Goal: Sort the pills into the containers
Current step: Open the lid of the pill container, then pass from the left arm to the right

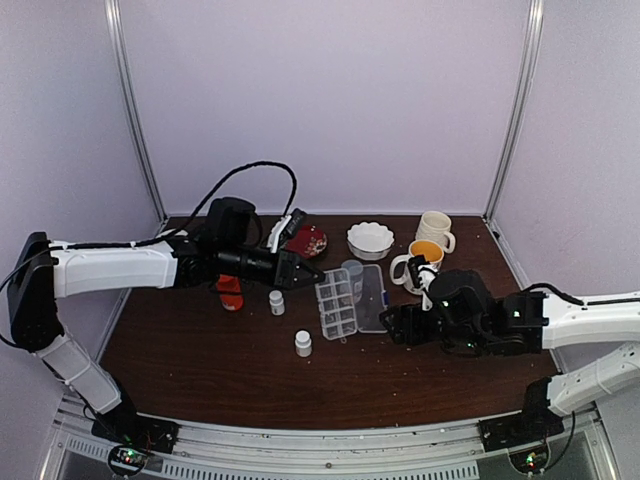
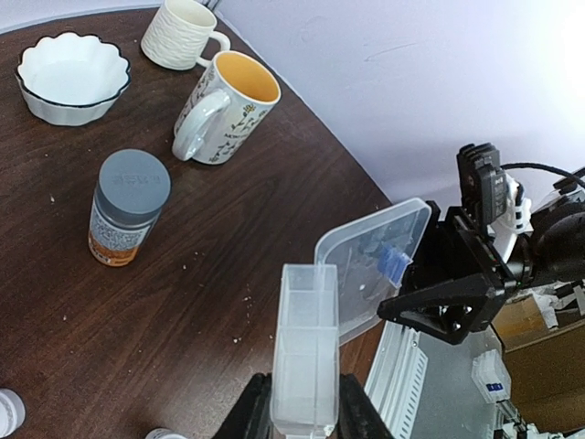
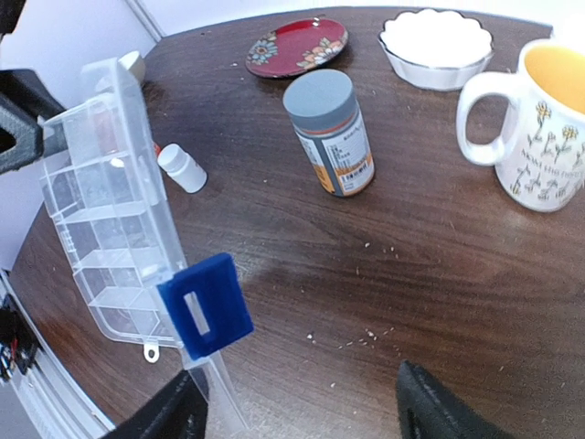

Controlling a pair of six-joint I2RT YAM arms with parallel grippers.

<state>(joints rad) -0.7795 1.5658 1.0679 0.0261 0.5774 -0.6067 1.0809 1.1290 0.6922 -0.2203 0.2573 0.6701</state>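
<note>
The clear organizer box (image 1: 337,303) is at mid-table with its hinged lid (image 1: 372,298) open toward the right arm. My left gripper (image 1: 314,273) is shut on the box's end; in the left wrist view (image 2: 304,416) both fingers press its narrow walls (image 2: 305,347), and the box looks tipped on its side. My right gripper (image 1: 393,326) is open, and in its wrist view (image 3: 297,416) the lid's edge with the blue latch (image 3: 206,306) is next to the left finger (image 3: 160,416). The compartments (image 3: 96,215) look nearly empty. No pill shows clearly, only tiny whitish specks (image 3: 368,335) on the wood.
An orange pill bottle with a grey cap (image 3: 331,133) stands behind the box. Two small white bottles (image 1: 277,301) (image 1: 303,343) stand left of it. A flowered mug (image 1: 425,262), a white mug (image 1: 435,230), a white bowl (image 1: 370,240) and a red plate (image 1: 308,241) are at the back.
</note>
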